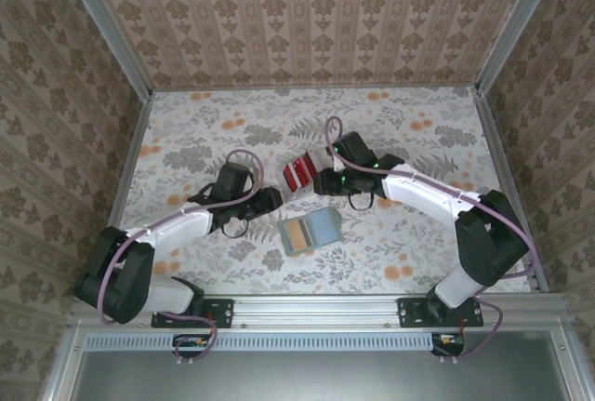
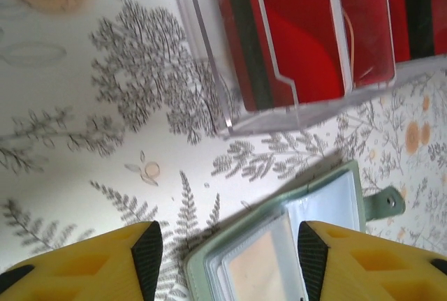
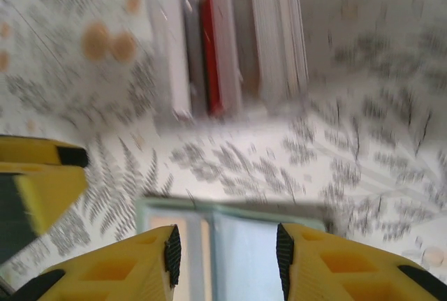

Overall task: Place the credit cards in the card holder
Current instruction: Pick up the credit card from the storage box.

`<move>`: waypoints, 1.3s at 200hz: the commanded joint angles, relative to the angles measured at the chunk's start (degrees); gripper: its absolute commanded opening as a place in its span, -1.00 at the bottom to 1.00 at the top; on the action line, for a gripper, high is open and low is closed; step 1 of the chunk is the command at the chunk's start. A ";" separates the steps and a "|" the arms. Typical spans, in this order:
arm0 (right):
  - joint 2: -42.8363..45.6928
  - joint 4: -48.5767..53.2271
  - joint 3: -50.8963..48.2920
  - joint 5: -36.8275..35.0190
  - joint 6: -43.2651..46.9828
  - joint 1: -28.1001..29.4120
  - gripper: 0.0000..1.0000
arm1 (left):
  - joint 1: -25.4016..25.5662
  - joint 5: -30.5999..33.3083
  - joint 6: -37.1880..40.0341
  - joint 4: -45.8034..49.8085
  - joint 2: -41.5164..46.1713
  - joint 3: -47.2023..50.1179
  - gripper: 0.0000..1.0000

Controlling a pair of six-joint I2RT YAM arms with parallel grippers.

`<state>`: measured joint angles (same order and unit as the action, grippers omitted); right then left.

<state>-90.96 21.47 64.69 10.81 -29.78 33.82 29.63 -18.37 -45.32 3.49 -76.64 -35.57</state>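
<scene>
Nothing is loaded yet: the credit cards sit beside the open card holder, with the left pincer and right pincer spread and empty.

Floral table: card holder, clear stand

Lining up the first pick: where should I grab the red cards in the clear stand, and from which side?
Probably take the credit cards by their free top edges, coming down from above. They stand tilted in the clear stand, whose walls cover their lower part and sides.
</scene>
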 commanded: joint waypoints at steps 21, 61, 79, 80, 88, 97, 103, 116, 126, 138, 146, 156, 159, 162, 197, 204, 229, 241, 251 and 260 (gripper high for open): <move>-6.80 5.81 10.98 -2.65 6.17 -3.55 -0.13 | -2.97 -2.23 3.55 2.89 -3.84 -5.63 0.15; -15.87 7.80 18.85 -0.86 8.03 -4.02 -0.12 | -5.06 -3.90 5.19 3.40 -10.54 -11.93 0.15; -18.75 8.13 20.95 -0.82 8.20 -4.02 -0.12 | -5.32 -5.52 5.32 2.17 -13.99 -14.20 0.14; -18.87 8.14 21.02 -0.85 8.22 -4.02 -0.12 | -5.30 -5.57 5.37 2.24 -14.07 -14.32 0.14; -19.68 8.22 21.69 -0.85 8.25 -3.98 -0.12 | -5.32 -5.99 5.62 2.35 -15.64 -15.38 0.14; -20.22 8.25 22.18 -0.34 8.26 -4.01 -0.12 | -5.24 -6.36 5.99 2.32 -17.18 -16.29 0.13; -20.54 8.15 22.40 0.18 8.26 -4.03 -0.12 | -5.32 -6.56 6.03 2.20 -17.96 -16.75 0.13; -21.03 8.27 22.98 1.16 8.30 -4.01 -0.12 | -5.28 -7.17 5.88 1.35 -19.67 -17.26 0.13; -21.26 8.18 23.20 2.46 8.12 -4.03 -0.12 | -5.30 -7.72 5.63 0.74 -20.75 -17.51 0.13; -21.27 7.63 23.12 4.15 7.72 -3.94 -0.12 | -5.28 -8.17 5.52 0.09 -21.88 -17.84 0.13; -21.16 7.53 23.29 5.14 7.49 -3.72 -0.12 | -5.28 -8.34 5.34 -0.07 -22.50 -17.85 0.13; -20.94 7.36 23.50 5.55 7.36 -3.35 -0.12 | -5.28 -8.52 5.32 -0.44 -22.86 -17.87 0.13; -20.84 7.35 23.47 5.56 7.29 -3.21 -0.12 | -5.28 -8.52 5.26 -0.53 -22.99 -17.89 0.13; -20.72 7.33 23.59 5.55 7.34 -3.00 -0.12 | -5.28 -8.52 5.18 -0.62 -23.07 -17.89 0.13; -21.92 7.88 24.92 5.47 7.41 -2.45 -0.12 | -4.99 -8.70 4.98 -1.33 -24.32 -18.01 0.13; -22.46 8.22 25.22 5.43 7.61 -2.44 -0.12 | -4.94 -8.80 4.90 -1.46 -24.51 -18.08 0.13; -23.82 9.02 25.93 2.65 8.35 -2.45 -0.12 | -4.77 -8.79 4.91 -1.73 -24.96 -17.65 0.13; -24.03 11.01 26.02 0.52 8.69 -2.45 -0.11 | -4.81 -8.79 4.75 -1.95 -25.05 -17.39 0.13; -24.52 11.62 26.41 -0.54 8.98 -2.45 -0.11 | -4.80 -8.83 4.63 -2.28 -25.18 -17.22 0.13; -25.05 12.00 26.84 -0.47 9.14 -2.45 -0.11 | -4.80 -8.89 4.58 -2.43 -25.31 -17.21 0.13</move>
<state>-114.02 30.00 89.30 12.84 -22.22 31.03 24.71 -26.65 -41.08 2.07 -100.90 -52.29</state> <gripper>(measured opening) 0.442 0.564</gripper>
